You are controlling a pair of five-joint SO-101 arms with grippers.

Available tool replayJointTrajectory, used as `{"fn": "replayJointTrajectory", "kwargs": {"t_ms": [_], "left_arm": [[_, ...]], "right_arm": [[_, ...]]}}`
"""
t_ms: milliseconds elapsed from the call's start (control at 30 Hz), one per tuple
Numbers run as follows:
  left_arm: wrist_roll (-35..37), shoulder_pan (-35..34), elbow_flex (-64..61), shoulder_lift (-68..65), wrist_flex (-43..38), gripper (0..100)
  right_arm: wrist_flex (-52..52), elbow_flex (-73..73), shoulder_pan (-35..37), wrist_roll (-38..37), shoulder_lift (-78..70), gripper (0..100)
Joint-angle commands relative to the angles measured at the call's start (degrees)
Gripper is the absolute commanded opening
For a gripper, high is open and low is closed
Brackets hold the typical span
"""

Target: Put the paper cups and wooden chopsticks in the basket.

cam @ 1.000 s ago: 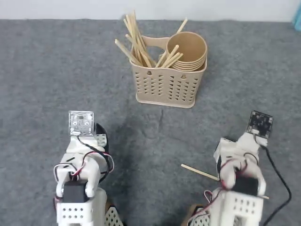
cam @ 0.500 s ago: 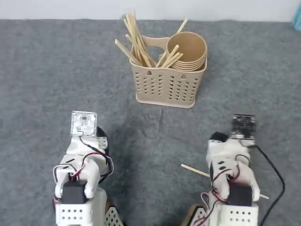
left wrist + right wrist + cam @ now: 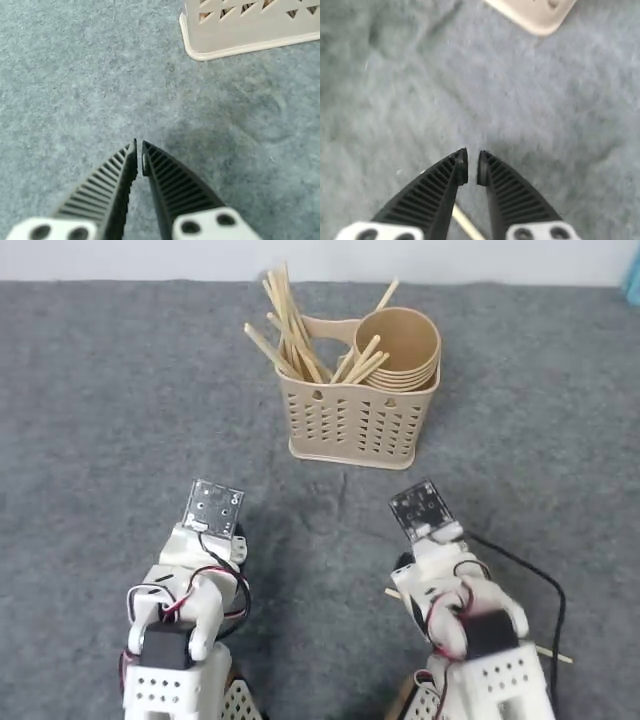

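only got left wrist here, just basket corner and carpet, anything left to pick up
observer: yes, one loose chopstick lies on the carpet, partly under the right arm
operator: what's in the basket
observer: the basket holds stacked paper cups beside a bundle of chopsticks
operator: right gripper got the loose one
observer: no, the right gripper has its jaws slightly open and holds nothing, with that chopstick on the carpet near them
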State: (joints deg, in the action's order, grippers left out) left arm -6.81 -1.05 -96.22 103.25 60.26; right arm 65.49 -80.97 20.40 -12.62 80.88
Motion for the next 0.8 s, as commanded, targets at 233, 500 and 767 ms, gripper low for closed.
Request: {"fn": "replayJointTrajectory", "kwargs": {"t_ms": [233, 500, 767], "left_arm": [[-0.5, 0.2, -0.3, 1.1, -1.7, 1], [-0.6, 0.1, -0.3, 1.1, -1.7, 1], [-0.6, 0.1, -0.3, 1.1, -1.7, 1]], "right_arm": [[18.0, 29.2, 1.0, -14.2, -37.6, 7.5], [18.6, 33.2, 9.5, -16.4, -48.1, 8.1], [6.4, 29.9, 13.8, -12.8, -58.8, 14.0]]}}
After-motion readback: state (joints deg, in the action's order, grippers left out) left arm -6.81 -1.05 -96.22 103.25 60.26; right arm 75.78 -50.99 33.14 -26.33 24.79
